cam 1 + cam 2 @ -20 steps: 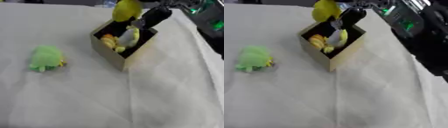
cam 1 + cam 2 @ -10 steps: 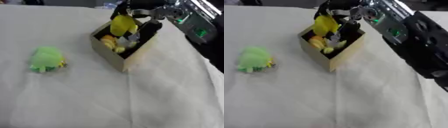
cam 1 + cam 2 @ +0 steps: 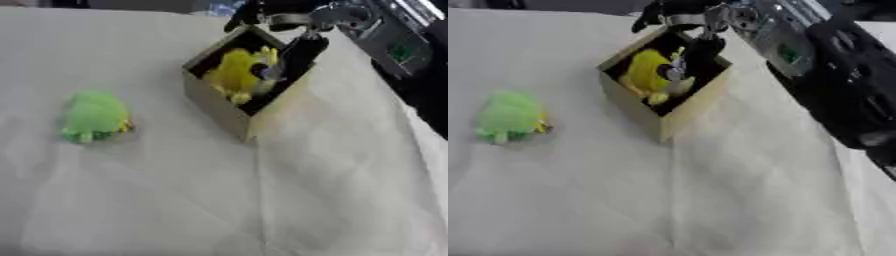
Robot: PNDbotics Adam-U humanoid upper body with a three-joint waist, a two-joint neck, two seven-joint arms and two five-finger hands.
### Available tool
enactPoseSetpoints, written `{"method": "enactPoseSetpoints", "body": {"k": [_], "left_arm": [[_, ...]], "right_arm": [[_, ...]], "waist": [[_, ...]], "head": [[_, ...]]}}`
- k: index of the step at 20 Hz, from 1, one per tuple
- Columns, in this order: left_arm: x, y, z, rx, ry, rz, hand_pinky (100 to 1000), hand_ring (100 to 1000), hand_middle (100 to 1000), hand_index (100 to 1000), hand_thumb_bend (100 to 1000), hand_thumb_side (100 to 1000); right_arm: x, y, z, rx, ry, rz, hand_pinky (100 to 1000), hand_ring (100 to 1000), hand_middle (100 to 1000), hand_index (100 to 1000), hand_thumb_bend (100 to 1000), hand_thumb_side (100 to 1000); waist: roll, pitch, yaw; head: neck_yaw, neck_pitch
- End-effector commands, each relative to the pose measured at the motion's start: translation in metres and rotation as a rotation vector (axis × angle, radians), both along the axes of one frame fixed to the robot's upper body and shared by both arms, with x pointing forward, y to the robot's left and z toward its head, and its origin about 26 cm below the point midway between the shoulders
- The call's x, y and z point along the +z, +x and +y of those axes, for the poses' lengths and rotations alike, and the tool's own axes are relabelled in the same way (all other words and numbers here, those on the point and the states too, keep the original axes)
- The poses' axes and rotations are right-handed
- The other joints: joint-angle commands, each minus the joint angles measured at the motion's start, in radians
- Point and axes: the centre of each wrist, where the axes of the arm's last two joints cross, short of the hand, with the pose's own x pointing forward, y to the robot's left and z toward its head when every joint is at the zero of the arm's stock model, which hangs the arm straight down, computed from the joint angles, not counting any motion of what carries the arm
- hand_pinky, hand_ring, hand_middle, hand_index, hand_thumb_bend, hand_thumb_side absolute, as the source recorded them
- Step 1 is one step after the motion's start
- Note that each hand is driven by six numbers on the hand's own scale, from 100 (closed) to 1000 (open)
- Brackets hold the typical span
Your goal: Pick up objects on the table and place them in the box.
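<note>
A tan cardboard box (image 3: pixel 214 106) stands open-topped at the back middle of the white cloth. A yellow toy (image 3: pixel 231 73) lies inside it among other small yellow and pale items. My right hand (image 3: pixel 300 21) hovers over the box's far rim, fingers spread and straight. One dark finger (image 3: pixel 300 52) hangs down into the box beside the yellow toy, apart from it as far as I can see. A green plush toy (image 3: pixel 94 116) lies on the cloth to the left of the box. My left hand is out of sight.
My right arm (image 3: pixel 833 85), black with a green light, stretches from the right edge up to the box. The white cloth (image 3: pixel 262 200) has creases in front of the box.
The yellow toy, held above the box a second ago, has dropped down into the box. My right hand's fingers have spread off it and stay over the rim.
</note>
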Motion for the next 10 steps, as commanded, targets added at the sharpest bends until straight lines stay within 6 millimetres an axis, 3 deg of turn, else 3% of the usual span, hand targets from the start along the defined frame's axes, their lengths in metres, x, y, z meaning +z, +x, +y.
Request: {"method": "enactPoseSetpoints", "body": {"k": [1, 2, 3, 4, 5, 8, 9, 10], "left_arm": [[0.009, -0.003, -0.001, -0.001, 0.019, -0.033, 779, 713, 663, 810, 315, 557], [0.009, -0.003, -0.001, -0.002, 0.019, -0.033, 779, 713, 662, 810, 314, 554], [0.009, -0.003, -0.001, -0.002, 0.019, -0.034, 779, 713, 660, 810, 309, 547], [0.009, -0.002, -0.001, -0.003, 0.018, -0.035, 779, 712, 659, 810, 308, 546], [0.009, -0.002, -0.001, -0.003, 0.018, -0.034, 779, 712, 658, 809, 308, 547], [0.01, -0.003, -0.001, 0.0, 0.019, -0.034, 779, 712, 657, 809, 311, 547], [0.011, -0.003, -0.001, 0.002, 0.024, -0.035, 779, 712, 657, 809, 316, 545], [0.012, -0.002, 0.0, 0.005, 0.033, -0.033, 779, 712, 657, 809, 314, 542]], "right_arm": [[0.016, -0.004, -0.005, -0.003, 0.013, -0.024, 951, 1000, 929, 993, 388, 240], [0.015, -0.004, -0.004, -0.004, 0.003, -0.016, 952, 1000, 929, 994, 422, 198], [0.015, -0.004, -0.004, -0.005, -0.003, -0.009, 953, 1000, 924, 994, 446, 305], [0.016, -0.004, -0.005, -0.007, -0.003, -0.007, 952, 1000, 921, 993, 449, 340], [0.016, -0.004, -0.005, -0.01, 0.003, -0.005, 950, 1000, 913, 990, 427, 320], [0.019, -0.007, -0.007, -0.016, 0.058, -0.005, 943, 997, 896, 982, 279, 258], [0.022, -0.011, -0.008, -0.016, 0.093, -0.016, 934, 975, 870, 963, 100, 253], [0.028, -0.016, -0.011, -0.016, 0.139, -0.035, 929, 962, 853, 951, 100, 192]], "waist": [[0.003, -0.024, -0.001], [0.003, -0.024, -0.001], [0.003, -0.025, -0.001], [0.003, -0.025, 0.0], [0.004, -0.025, 0.0], [0.006, -0.026, 0.002], [0.007, -0.027, 0.003], [0.008, -0.027, 0.003]], "head": [[0.004, 0.008], [0.004, 0.008], [0.003, 0.008], [0.003, 0.008], [0.003, 0.009], [0.005, 0.009], [0.007, 0.01], [0.008, 0.011]]}}
